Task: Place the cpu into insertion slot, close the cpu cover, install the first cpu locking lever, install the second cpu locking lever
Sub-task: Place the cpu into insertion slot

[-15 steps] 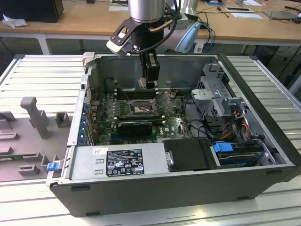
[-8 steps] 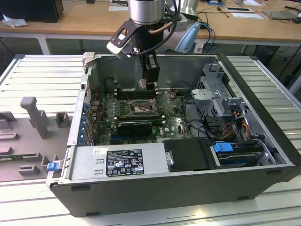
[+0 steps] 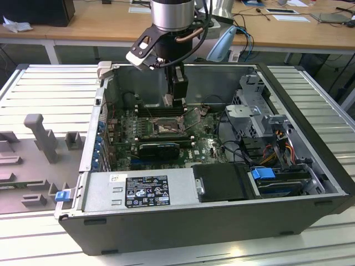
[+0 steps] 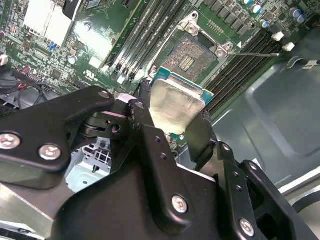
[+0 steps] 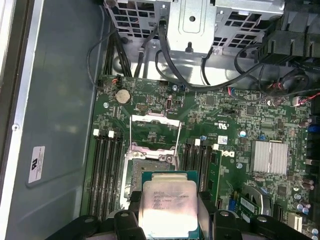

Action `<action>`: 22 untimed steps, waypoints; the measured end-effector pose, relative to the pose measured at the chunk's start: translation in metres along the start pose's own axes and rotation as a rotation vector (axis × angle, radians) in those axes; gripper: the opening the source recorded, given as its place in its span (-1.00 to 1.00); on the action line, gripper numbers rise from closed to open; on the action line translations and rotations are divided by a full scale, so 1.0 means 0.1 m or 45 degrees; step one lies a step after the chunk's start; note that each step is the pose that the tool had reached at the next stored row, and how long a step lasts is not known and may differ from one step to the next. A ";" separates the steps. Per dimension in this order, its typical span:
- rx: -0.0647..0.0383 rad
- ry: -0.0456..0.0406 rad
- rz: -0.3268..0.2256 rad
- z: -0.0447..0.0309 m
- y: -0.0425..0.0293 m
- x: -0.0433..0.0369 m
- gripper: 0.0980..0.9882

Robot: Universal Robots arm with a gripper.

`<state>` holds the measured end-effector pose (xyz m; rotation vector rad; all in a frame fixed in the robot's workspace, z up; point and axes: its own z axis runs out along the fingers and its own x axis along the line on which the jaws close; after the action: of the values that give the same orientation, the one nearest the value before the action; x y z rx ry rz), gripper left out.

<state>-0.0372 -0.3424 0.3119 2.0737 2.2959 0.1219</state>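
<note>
My gripper [image 3: 176,101] hangs inside the open computer case, a little above the green board and just behind the insertion slot [image 3: 166,128]. It is shut on the cpu [image 5: 167,205], a silver-topped square chip on a green base, held by two opposite edges between black fingers [image 5: 134,200]. In both wrist views the cpu [image 4: 175,107] is still above the insertion slot [image 4: 191,55], whose brownish pin field lies bare. The cpu cover [image 5: 153,118], a thin silver frame, stands raised at the slot's far side. A thin locking lever [image 4: 255,54] sticks out sideways.
Long black memory slots [image 5: 105,175] flank the socket on both sides. A finned heatsink [image 5: 270,156], a metal drive cage [image 5: 200,30] with black cables, the case's grey wall [image 5: 55,125] and the power supply [image 3: 138,191] hem in the board.
</note>
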 end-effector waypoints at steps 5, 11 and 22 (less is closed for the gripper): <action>0.000 0.000 0.000 0.038 -0.003 -0.001 -0.04; 0.000 0.000 0.000 0.093 -0.010 -0.002 -0.04; 0.000 0.000 0.000 0.188 -0.020 -0.003 -0.04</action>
<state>-0.0375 -0.3424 0.2930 2.0737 2.2960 0.1220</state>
